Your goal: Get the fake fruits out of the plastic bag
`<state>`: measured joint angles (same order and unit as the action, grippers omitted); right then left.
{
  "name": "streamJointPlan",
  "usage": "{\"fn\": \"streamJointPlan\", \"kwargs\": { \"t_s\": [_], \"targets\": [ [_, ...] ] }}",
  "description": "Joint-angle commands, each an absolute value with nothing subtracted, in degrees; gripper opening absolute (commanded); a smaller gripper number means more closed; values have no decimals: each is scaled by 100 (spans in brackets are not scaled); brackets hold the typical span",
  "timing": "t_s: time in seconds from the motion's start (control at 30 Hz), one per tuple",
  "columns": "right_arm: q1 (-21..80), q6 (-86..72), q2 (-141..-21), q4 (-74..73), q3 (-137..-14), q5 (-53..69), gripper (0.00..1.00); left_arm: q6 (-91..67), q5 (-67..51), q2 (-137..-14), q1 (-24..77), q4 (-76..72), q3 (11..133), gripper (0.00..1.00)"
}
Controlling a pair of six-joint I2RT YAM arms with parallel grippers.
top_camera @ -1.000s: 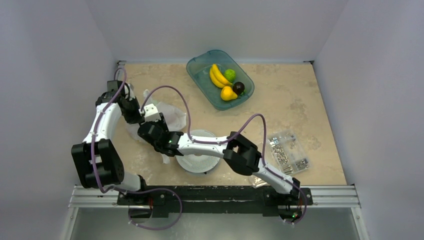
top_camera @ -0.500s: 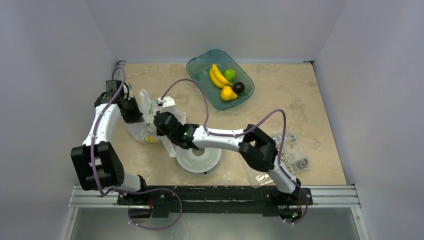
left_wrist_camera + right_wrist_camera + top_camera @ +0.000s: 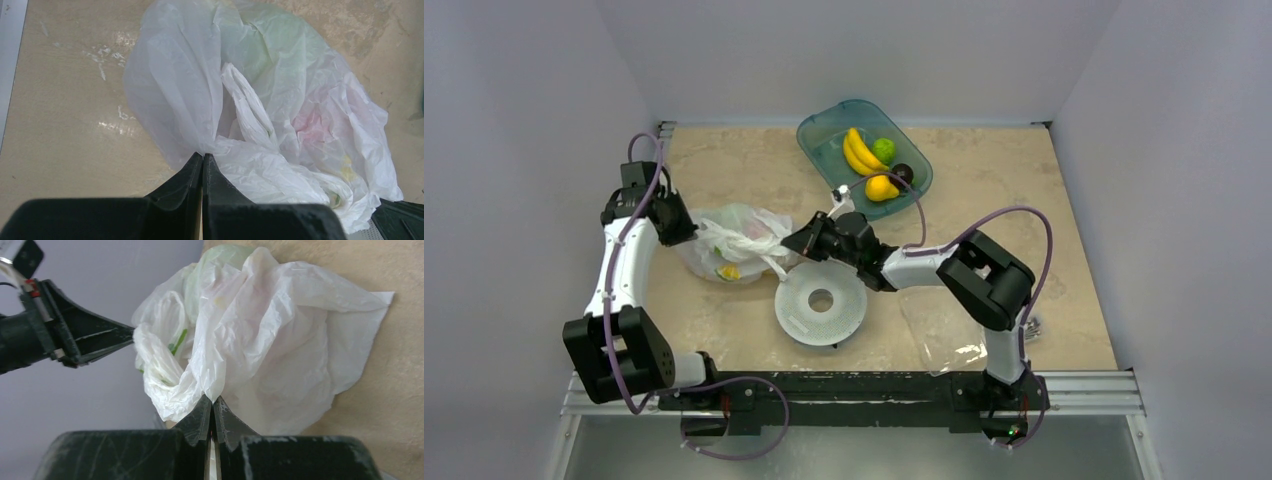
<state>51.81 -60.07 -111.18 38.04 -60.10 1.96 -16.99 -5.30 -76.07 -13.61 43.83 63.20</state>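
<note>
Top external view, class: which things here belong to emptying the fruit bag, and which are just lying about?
Belongs to the job: thin white crinkly plastic bag; fake fruits inside, seen as yellow, pink and green patches through it; left gripper and right gripper, both pinching the bag.

Lying about: teal plastic bowl holding a yellow banana bunch and small dark plum; white round perforated disc.

The beige, mottled counter carries several things. The white plastic bag lies crumpled at the left. Just beside it, toward the near edge, sits a white round disc with a hole in its middle. A teal tray rests by the far edge. At the near right lies what seems to be a clear flat bag, partly hidden.
</note>
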Motion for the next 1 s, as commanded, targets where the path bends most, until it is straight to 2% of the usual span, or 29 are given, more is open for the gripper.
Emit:
{"fn": "streamJointPlan", "kwargs": {
  "t_s": [0.0,0.13,0.17,0.3,0.43,0.5,0.6,0.7,0.97],
  "targets": [
    [5082,-6755,-10990,5233,-5874,1017,0,-1716,-458,-7655,-1450,4207,6322,0],
    [5100,-6094,-10808,3911,-6302,665,0,-1716,-576,-7717,-1450,4214,6318,0],
    [5113,-5941,-10711,3627,-6367,570,3,-1722,-611,-7749,-1446,4217,6327,0],
    [5164,-4895,-10453,2177,-6813,54,36,-1706,-792,-7847,-1445,4258,6392,0],
    [5790,-2561,-10602,-44,-8031,-1992,67,-1705,-881,-7851,-1438,4255,6398,0],
    [6154,-1540,-10796,-448,-8400,-2857,72,-1705,-922,-7848,-1444,4254,6390,0],
    [6613,-29,-10922,17,-8324,-3599,74,-1710,-968,-7882,-1442,4251,6403,0],
    [6898,1129,-10935,812,-8056,-3585,74,-1698,-972,-7902,-1442,4264,6424,0],
    [7093,2122,-11333,1090,-8483,-2942,72,-1687,-1033,-7897,-1436,4270,6425,0]
  ]
}}
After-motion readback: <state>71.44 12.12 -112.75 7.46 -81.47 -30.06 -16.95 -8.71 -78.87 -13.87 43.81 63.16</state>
